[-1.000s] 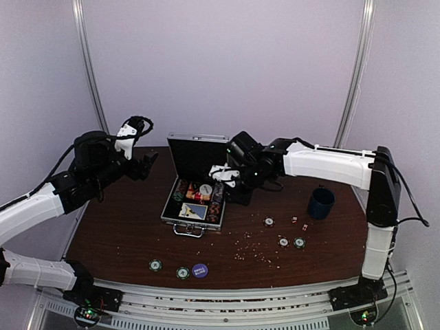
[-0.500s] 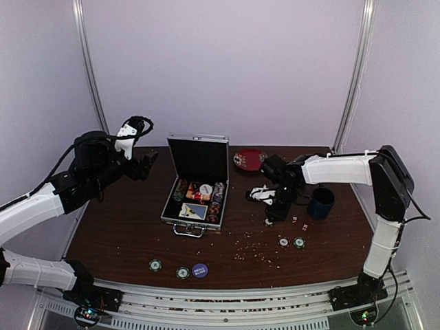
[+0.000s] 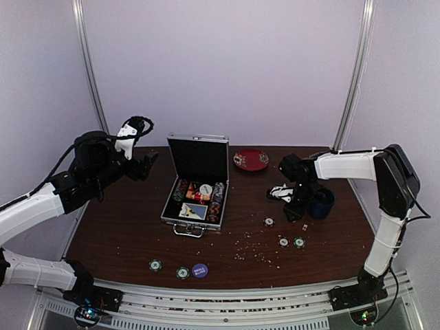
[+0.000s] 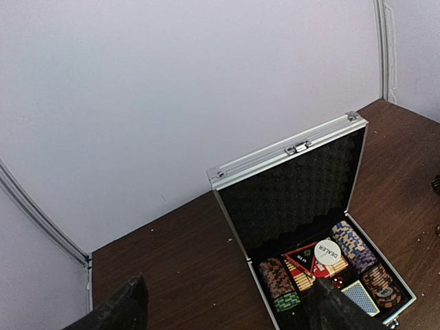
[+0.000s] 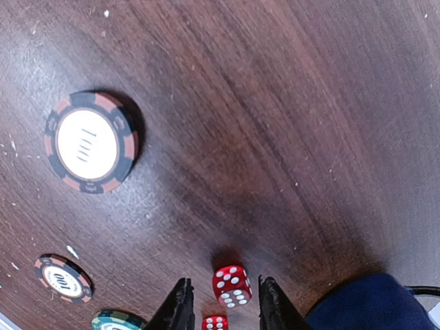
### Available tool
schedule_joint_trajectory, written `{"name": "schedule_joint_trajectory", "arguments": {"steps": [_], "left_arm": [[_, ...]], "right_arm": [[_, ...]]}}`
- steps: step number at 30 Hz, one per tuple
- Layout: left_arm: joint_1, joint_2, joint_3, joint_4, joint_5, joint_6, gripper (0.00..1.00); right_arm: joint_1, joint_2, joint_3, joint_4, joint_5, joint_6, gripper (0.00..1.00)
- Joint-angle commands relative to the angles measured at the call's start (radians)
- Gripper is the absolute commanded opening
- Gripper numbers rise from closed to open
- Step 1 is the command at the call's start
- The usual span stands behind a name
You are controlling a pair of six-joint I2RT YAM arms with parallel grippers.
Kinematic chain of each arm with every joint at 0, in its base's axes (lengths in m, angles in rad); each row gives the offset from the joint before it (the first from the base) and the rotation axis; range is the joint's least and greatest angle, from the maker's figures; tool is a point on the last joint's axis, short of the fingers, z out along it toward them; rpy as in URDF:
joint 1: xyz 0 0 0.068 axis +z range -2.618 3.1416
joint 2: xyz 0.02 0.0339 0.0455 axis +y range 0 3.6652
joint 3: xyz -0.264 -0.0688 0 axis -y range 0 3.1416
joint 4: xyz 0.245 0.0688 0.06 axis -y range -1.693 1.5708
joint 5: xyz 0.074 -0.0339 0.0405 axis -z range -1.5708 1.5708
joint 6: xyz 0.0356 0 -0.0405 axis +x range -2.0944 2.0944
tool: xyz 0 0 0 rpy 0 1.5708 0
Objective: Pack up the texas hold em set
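Case (image 3: 199, 159) of the set stands open in the middle of the table (image 3: 124, 234), partly filled. Right gripper (image 5: 223, 292) has left it and gone right, beside the mug (image 3: 321, 203); its fingers (image 5: 180, 306) are spread around a red die (image 5: 232, 286), grasping nothing yet, so dice probably come next. Left gripper (image 4: 227, 309) hangs open, empty. A second die (image 5: 215, 323) is cut off at the frame edge; how low the fingers are, I cannot tell

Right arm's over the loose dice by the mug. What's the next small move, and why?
Probably lower the right gripper straight down, then close on the red die. In the wrist view its jaws stand open with that die framed between them, seemingly not yet touching it. The blue mug sits close beside, so go down vertically.
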Motion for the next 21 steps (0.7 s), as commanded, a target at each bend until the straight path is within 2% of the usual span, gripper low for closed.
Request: {"name": "schedule_joint_trajectory", "arguments": {"steps": [1, 12, 21], "left_arm": [[0.005, 0.006, 0.021, 0.032, 0.013, 0.012, 0.82], [0.005, 0.005, 0.021, 0.032, 0.010, 0.013, 0.82], [0.005, 0.009, 0.019, 0.032, 0.010, 0.013, 0.82]], "right_arm": [[-0.021, -0.007, -0.002, -0.037, 0.002, -0.008, 0.31], [-0.029, 0.021, -0.001, -0.064, -0.022, -0.014, 0.23], [-0.030, 0.059, 0.011, -0.040, -0.032, -0.014, 0.22]]}}
